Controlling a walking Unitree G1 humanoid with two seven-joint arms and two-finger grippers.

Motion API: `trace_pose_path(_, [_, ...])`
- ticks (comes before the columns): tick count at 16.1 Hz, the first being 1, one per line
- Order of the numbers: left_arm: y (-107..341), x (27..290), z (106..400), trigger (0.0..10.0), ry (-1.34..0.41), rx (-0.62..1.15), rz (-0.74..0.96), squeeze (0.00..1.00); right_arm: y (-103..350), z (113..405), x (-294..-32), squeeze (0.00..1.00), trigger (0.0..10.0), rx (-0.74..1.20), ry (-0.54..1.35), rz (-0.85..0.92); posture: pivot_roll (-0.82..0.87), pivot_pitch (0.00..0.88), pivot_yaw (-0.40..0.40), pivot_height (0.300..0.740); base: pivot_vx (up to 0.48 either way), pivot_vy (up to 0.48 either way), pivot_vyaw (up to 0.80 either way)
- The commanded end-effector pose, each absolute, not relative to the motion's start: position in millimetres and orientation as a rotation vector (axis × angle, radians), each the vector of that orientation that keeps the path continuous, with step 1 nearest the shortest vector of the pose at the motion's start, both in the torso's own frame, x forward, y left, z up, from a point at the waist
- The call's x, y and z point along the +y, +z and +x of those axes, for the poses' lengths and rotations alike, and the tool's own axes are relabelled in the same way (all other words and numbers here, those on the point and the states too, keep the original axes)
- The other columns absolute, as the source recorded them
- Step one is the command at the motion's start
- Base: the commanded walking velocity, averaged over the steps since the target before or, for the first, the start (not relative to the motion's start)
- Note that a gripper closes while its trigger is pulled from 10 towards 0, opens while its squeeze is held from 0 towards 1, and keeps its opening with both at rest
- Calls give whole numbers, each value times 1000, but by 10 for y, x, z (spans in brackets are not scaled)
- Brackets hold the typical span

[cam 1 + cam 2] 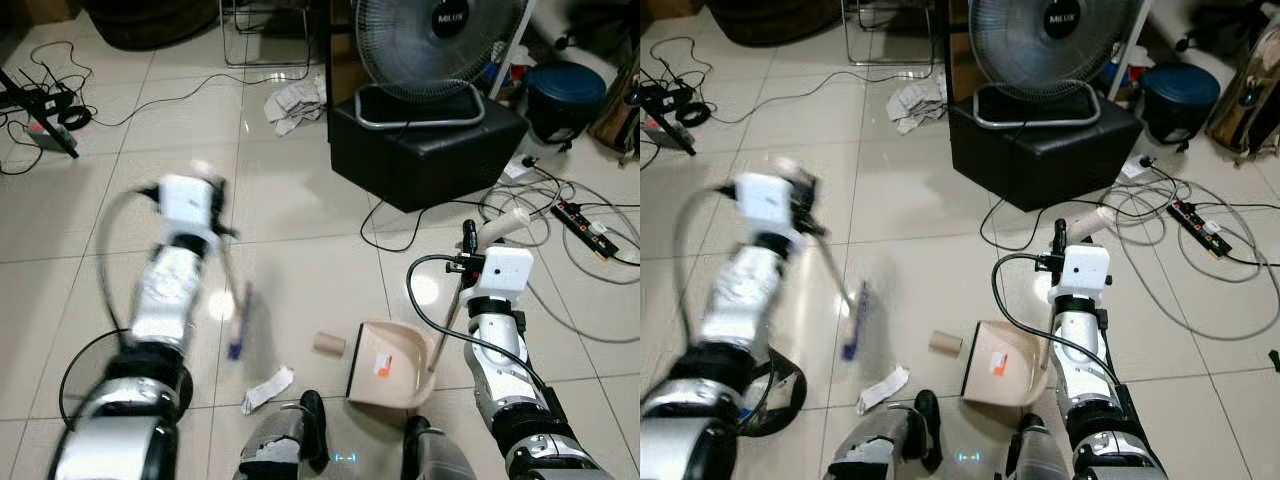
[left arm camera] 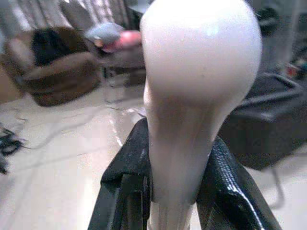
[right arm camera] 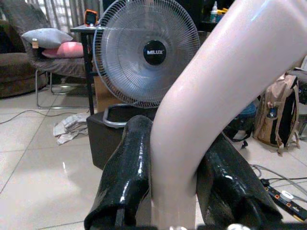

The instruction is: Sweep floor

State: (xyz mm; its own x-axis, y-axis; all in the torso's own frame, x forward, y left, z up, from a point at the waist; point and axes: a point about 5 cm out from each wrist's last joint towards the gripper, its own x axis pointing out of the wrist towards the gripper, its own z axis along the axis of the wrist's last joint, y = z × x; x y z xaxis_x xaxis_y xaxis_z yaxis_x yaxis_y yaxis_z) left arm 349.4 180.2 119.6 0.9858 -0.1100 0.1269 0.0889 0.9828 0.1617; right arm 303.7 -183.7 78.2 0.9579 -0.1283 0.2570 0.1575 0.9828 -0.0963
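Beige dustpan (image 1: pixel 392 362), blue-bristled broom (image 1: pixel 240 320), cream floor tiles (image 1: pixel 290 250).

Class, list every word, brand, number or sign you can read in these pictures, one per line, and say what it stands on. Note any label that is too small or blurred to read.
"MILUX": on the dark round hub of the fan, which stands on the black box.
Orange label on the dustpan: too small to read.
White strip on the power strip: too small to read.

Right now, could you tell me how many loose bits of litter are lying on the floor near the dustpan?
2: a cardboard tube just left of the dustpan, and a crumpled paper scrap further left, near the robot's feet. The dustpan may hide more.
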Motion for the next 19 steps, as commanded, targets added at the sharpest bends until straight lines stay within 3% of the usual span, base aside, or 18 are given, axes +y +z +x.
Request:
trace_pose_path(1, [1155,1788,3477,10000,-117,-132,171,0,808,3049,-1782,0,10000,-265,-124,-116,91,258,129,740,0,0,0])
trace_pose_path(5, [993,1476,3467,10000,-175,-83,82,0,786,3079,-1629,0,10000,-246,-73,-124,86,276,133,740,0,0,0])
trace_pose_path(8, [956,1394,3457,10000,-193,-73,52,0,779,3061,-1642,0,10000,-248,-91,-133,79,292,145,740,0,0,0])
trace_pose_path(19, [1054,887,3431,10000,-414,-126,-159,0,747,2955,-1938,0,10000,-236,-191,-224,55,311,149,740,0,0,0])
